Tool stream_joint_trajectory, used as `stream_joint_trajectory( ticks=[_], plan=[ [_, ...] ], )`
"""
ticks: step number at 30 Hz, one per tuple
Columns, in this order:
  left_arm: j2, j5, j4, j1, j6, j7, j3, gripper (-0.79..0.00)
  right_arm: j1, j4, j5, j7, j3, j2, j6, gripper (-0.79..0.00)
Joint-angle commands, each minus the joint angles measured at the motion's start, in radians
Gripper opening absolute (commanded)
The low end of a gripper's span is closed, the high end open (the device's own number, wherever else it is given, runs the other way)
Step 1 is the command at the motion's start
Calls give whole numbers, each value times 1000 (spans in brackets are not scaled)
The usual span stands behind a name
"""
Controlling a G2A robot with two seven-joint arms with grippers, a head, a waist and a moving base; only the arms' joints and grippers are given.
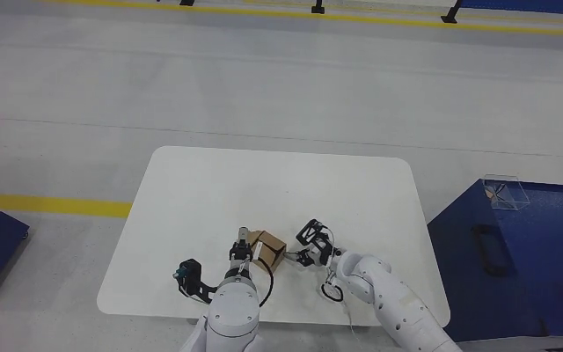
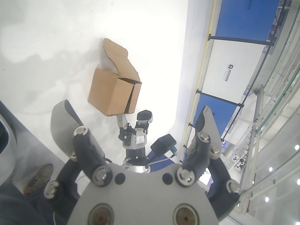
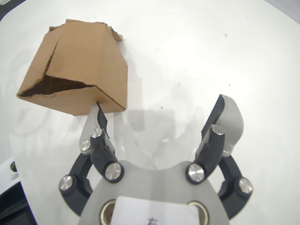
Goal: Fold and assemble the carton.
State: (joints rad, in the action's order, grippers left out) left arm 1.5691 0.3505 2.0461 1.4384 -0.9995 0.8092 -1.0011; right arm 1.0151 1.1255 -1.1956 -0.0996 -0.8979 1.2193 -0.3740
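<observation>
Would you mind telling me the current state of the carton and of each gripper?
carton: shaped into a box, lying on the table; one end's flaps folded in but gaping, a flap at the other end open.
left gripper: open, holding nothing.
right gripper: open, one fingertip at the carton's corner.

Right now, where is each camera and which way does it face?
Top: above both arms, looking down at the table; they flank the carton.
Left wrist: on the left arm, facing the carton past its open left fingers.
Right wrist: on the right arm, facing the carton; open right fingers, one at its corner.
Shared: both wrist views show carton and right fingers.
</observation>
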Motion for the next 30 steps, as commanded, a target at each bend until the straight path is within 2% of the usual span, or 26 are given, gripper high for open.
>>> stream_joint_trajectory(
  ticks=[1,20,25,30],
  plan=[
    [0,0,0,0,0,0,0,0,-16,-21,5,5,11,9,19,0],
    [0,0,0,0,0,0,0,0,-143,-198,91,60,83,92,66,0],
    [0,0,0,0,0,0,0,0,-141,-227,165,56,59,99,42,0],
    [0,0,0,0,0,0,0,0,-141,-227,165,56,59,99,42,0]
  ],
)
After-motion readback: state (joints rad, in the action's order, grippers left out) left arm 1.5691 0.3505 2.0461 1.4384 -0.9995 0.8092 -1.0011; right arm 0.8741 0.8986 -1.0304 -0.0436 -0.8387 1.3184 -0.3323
